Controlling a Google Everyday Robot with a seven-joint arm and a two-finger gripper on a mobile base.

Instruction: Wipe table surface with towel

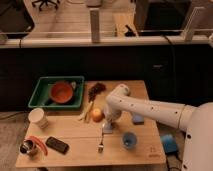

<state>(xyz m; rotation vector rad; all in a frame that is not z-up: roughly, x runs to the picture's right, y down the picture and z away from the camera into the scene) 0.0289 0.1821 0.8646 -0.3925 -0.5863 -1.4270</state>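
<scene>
The light tan wooden rectangular tabletop (75,134) fills the near middle of the scene, with faint plank seams running along it and a small dark mark (151,151) near its near right corner.

At its near left corner stands a small metal cup (26,147) with a red curved item (37,144) touching it. A white paper cup (38,118) stands farther back on the left edge. A black flat phone (56,145) lies just right of the metal cup. A green plastic bin (42,96) sits at the far left and holds an orange-red round bowl (62,93).

Toward the middle, a dark brownish cluster (96,90) lies at the far edge. Nearer, a pale yellow stick-like item (87,111) lies beside a round orange fruit (97,115). A metal fork (101,143) lies near the front.

The gripper (107,126) of the white robot arm (145,110) is low over the table's middle, just right of the fruit and just beyond the fork. I cannot tell whether it is spread or pressed together, or whether it holds anything.

To the right are a blue round cup (129,140) and a small light-blue rectangular pad (137,119).
</scene>
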